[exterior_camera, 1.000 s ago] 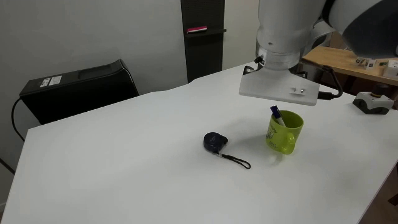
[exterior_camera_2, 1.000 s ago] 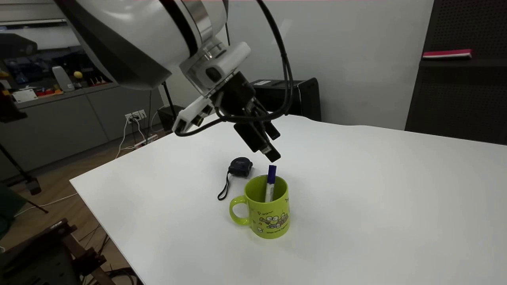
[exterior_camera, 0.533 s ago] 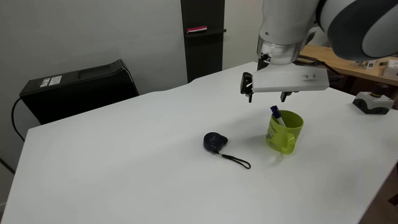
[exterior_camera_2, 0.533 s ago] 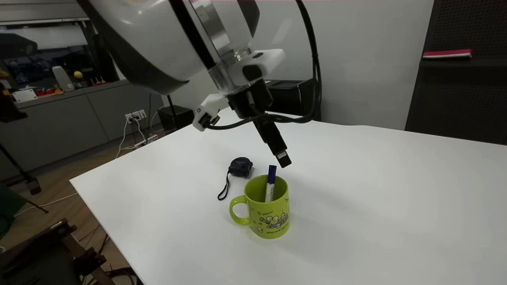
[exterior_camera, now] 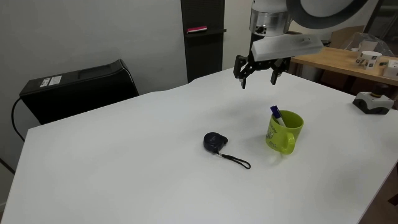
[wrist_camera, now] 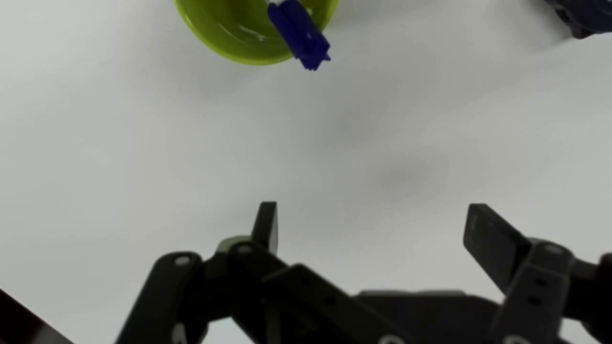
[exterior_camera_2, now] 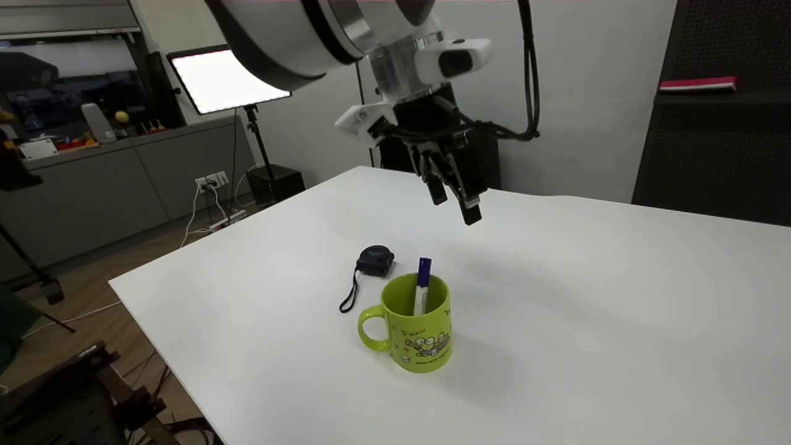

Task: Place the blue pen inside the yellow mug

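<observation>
The yellow-green mug (exterior_camera: 279, 140) stands upright on the white table; it also shows in an exterior view (exterior_camera_2: 401, 330) and at the top of the wrist view (wrist_camera: 215, 33). The blue pen (exterior_camera: 275, 112) stands tilted inside the mug, its blue capped end (exterior_camera_2: 424, 272) above the rim and its lower end hidden; the cap also shows in the wrist view (wrist_camera: 297, 31). My gripper (exterior_camera: 258, 83) is open and empty, above the table and apart from mug and pen, as another exterior view (exterior_camera_2: 456, 209) and the wrist view (wrist_camera: 373, 208) show.
A black tape measure (exterior_camera: 214, 142) with a cord loop lies beside the mug; it shows in an exterior view (exterior_camera_2: 375, 261) too. A grey box with a dark button (exterior_camera: 373, 102) sits at the table's far corner. A black case (exterior_camera: 80, 90) stands behind the table edge.
My gripper has risen and moved away from the mug, and its open fingers now show clearly. The pen and the mug have not moved.
</observation>
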Motion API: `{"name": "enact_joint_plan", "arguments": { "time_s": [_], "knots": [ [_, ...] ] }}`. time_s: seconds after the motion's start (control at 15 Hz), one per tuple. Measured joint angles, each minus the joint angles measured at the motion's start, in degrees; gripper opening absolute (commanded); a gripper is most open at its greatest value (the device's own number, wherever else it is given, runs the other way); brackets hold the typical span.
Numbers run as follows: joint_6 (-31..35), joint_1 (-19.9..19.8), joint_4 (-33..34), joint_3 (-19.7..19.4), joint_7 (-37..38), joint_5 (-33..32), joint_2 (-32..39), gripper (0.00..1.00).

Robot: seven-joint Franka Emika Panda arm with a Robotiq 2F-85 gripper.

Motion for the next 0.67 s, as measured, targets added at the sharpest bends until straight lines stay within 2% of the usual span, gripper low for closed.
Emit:
{"name": "enact_joint_plan", "arguments": {
  "time_s": [0.33, 0.4, 0.53, 0.67],
  "knots": [
    [-11.06, -5.24, 5.78, 6.53, -22.41, 13.00, 2.52, 1.00],
    [-13.33, -4.16, 7.05, 5.34, -26.68, 16.51, 2.83, 1.00],
    [-17.34, 1.82, 9.67, -1.45, -34.84, 23.26, 2.92, 1.00],
    [-19.76, 6.42, 11.64, -6.45, -37.55, 25.77, 3.13, 1.00]
  ]
}}
